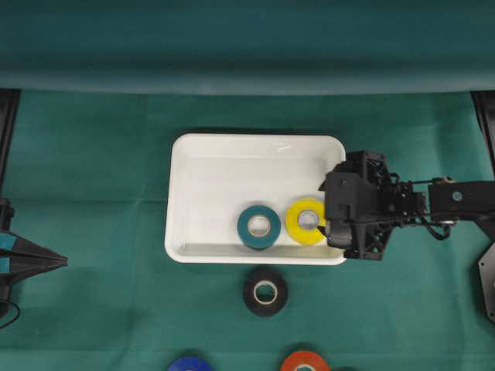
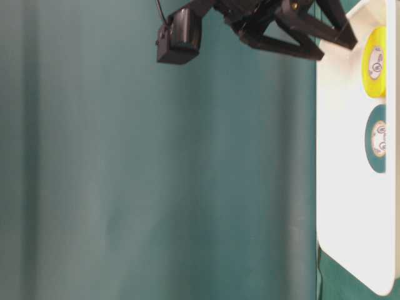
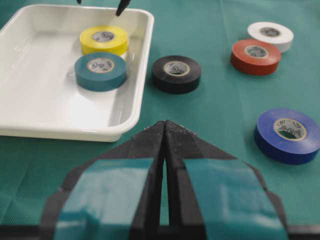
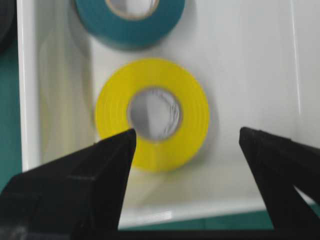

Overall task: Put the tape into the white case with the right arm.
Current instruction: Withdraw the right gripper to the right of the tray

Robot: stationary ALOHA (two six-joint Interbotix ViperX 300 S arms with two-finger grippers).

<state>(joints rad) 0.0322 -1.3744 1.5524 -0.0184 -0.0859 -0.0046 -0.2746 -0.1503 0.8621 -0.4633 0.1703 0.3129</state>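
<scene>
The left gripper (image 1: 54, 261) sits at the far left edge of the overhead view, its teal-patched fingers (image 3: 115, 195) pressed together to a point with nothing between them; in the left wrist view they meet along a single seam at the bottom of the frame.

The white case (image 1: 201, 166) lies in the middle of the overhead view on the green cloth (image 1: 93, 170), its long axis running left to right across the frame, open side up. Inside it, along the lower rim, lie two rolls flat on their sides with their core holes facing up: one teal tape (image 1: 258, 226) to the left and one yellow tape (image 1: 306, 220) just beside it on the right, near the case's lower right corner. The two do not touch.

Outside the case, one black tape (image 1: 265, 291) lies flat just below the lower rim. At the bottom edge of the overhead view, one blue tape (image 1: 189, 364) and one red tape (image 1: 305, 362) are partly cut off. The left wrist view adds one white tape (image 3: 270, 36) beside the red one, at the upper right of that frame. Count: six rolls, one of each colour, two in the case and four on the cloth.

The right gripper (image 4: 185, 145) reaches in from the right over the case's right end. Its black fingers (image 4: 107, 155) stand wide apart, holding nothing, with the yellow tape lying on the case floor below and between them.
</scene>
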